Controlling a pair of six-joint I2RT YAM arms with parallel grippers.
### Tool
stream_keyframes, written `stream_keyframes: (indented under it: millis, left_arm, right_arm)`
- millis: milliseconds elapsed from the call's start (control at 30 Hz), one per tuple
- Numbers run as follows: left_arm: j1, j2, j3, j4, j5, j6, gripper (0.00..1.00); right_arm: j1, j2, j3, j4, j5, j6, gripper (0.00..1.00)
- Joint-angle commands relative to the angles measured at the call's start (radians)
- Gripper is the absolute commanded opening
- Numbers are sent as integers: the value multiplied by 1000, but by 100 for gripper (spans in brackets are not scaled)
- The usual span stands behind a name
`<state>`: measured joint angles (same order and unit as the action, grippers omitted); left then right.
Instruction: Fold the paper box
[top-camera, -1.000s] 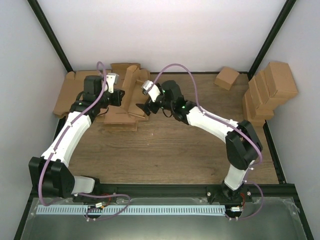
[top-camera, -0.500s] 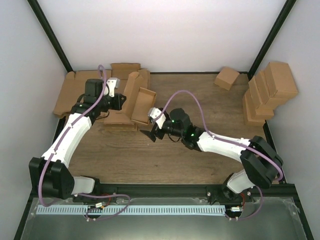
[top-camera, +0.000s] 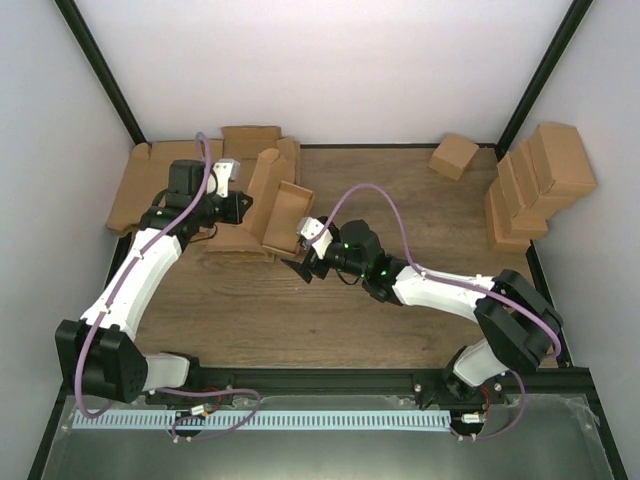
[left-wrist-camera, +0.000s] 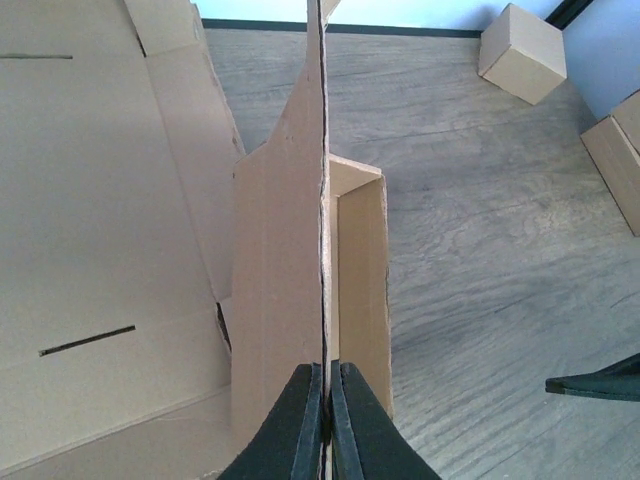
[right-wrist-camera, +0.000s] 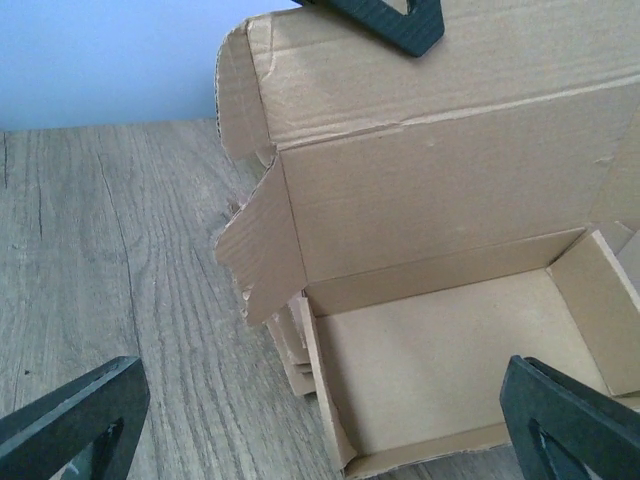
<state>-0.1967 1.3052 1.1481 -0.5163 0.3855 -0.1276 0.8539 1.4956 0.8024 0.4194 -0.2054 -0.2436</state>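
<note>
The paper box stands half-formed at the back left of the table, its open tray facing me and a tall panel upright along its left side. My left gripper is shut on the thin edge of that panel and shows as in the top view. My right gripper is open just in front of the box, touching nothing. In the right wrist view its fingers frame the tray, with the right gripper a short way from the tray's near edge.
Large flat cardboard sheets lie at the back left under and behind the box. A small cube carton sits at the back right. A stack of folded cartons leans by the right wall. Wood tabletop lies between the arms.
My right gripper has pulled away from the box toward the near side and the middle of the table, staying open. The left gripper keeps its hold, and the box has shifted only slightly.
</note>
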Motion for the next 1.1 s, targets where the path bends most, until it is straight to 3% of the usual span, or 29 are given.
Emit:
stream_keyframes:
  millis: [0,500,1067]
  left_arm:
    - [1,-1,10,-29,35,4,4]
    - [-1,-44,1,-91,162,-7,4]
    - [-13,-82,-21,-196,191,44,4]
  right_arm:
    - [5,-17,32,34,4,-12,100]
    - [5,-40,76,-49,24,6,100]
    - [5,29,196,-118,49,-30,100]
